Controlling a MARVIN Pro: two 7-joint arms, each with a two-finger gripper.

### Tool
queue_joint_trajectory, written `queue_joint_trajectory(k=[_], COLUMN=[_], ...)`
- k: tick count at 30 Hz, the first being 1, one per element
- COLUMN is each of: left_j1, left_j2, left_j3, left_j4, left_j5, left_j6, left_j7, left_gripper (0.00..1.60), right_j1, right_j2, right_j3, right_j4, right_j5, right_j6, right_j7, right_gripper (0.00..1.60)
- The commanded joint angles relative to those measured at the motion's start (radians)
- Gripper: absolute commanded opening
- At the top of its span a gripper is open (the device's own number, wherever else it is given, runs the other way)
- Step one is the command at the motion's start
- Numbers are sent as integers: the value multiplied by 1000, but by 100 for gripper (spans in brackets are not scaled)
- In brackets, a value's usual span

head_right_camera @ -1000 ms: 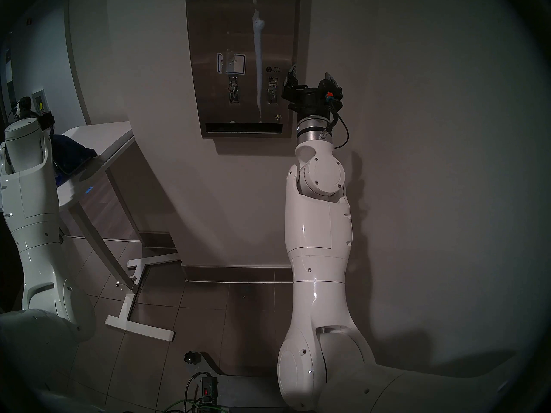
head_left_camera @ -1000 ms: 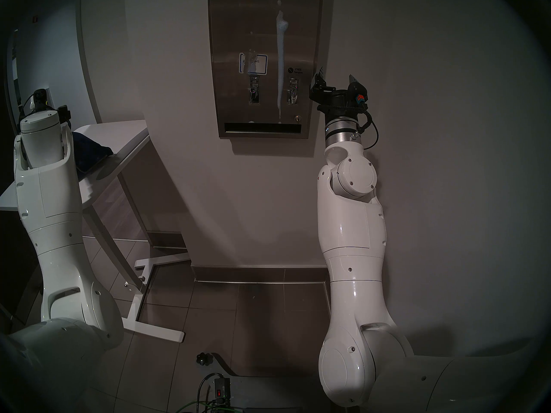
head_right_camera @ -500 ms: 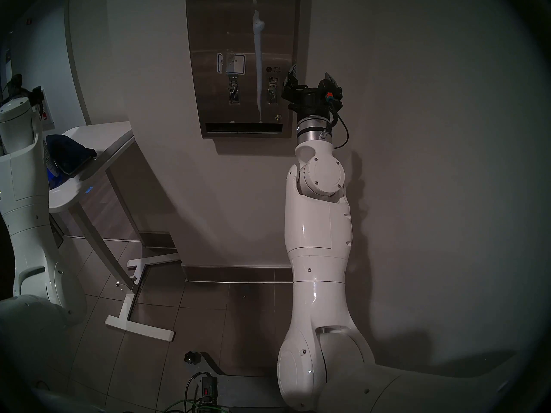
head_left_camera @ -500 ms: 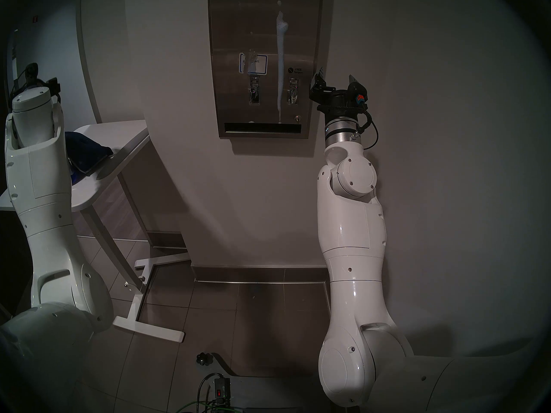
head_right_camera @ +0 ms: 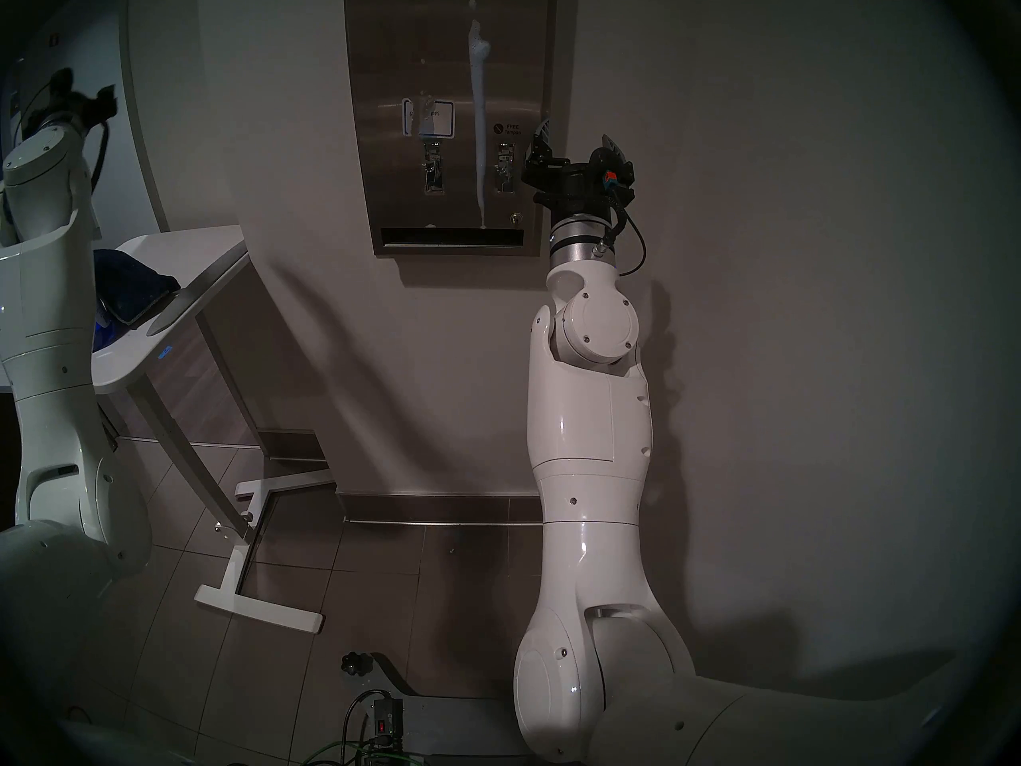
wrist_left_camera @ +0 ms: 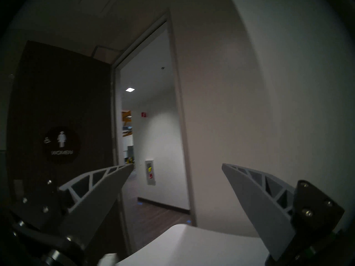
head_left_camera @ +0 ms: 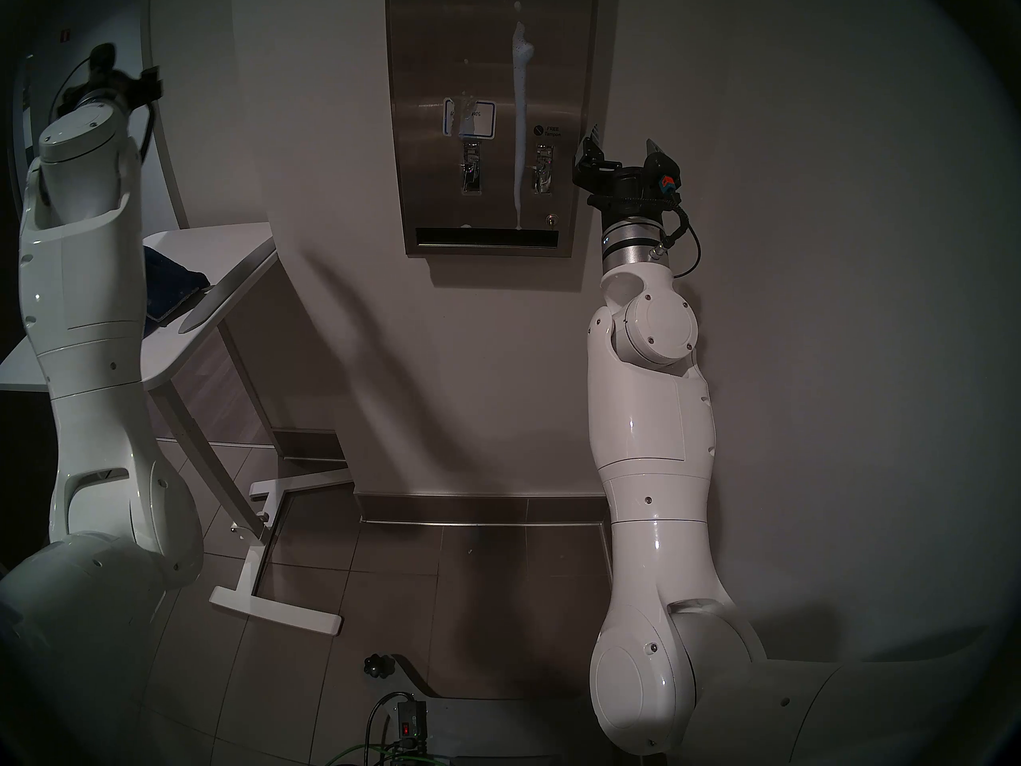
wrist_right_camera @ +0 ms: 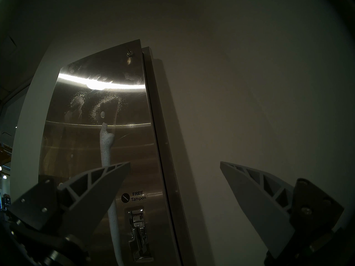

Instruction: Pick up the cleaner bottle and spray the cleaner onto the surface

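Bottle (head_right_camera: 103, 328): we see it on the table (head_right_camera: 166, 251), below our left pincer (wrist_left_camera: 176, 175), the nearer one.
Pincers: both apart, empty; right pincer (wrist_right_camera: 174, 171) by the panel (head_left_camera: 442, 57).

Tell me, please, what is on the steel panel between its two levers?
A white foam streak runs down the steel panel between the left lever and right lever, clearest in the head views.

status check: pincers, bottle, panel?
Left pincer open, empty, raised. Right pincer open beside steel panel. Foam streak runs down panel. Bottle not clearly visible; nothing blocking.
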Motion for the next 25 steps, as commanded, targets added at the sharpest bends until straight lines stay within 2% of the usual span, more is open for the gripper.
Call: queue_joint_trajectory(k=[1,7,13,25], left_j1=[-110,-145,-134,-128], left_j2=[-76,-151,-209,-225], left_j3=[84,142,150,142], left_j4=[22,89,112,125], left_j5=[-55,-99,-150,-173], left_j6=[-71,-111,-165,-218], left_j7=[-22,-34,-44,-40], left_gripper=[160,160,160,160], right_j1=[31,30,30,31], right_j2=[-1,-2,-2,3], right_j3=[-8,-8,-9,-12], right_j4=[-30,-32,-33,-33], right_j5=[0,0,0,3], right_j6=[-10,-10,-11,-11], right_j7=[1,1,1,-1], right_gripper=[160,160,160,160])
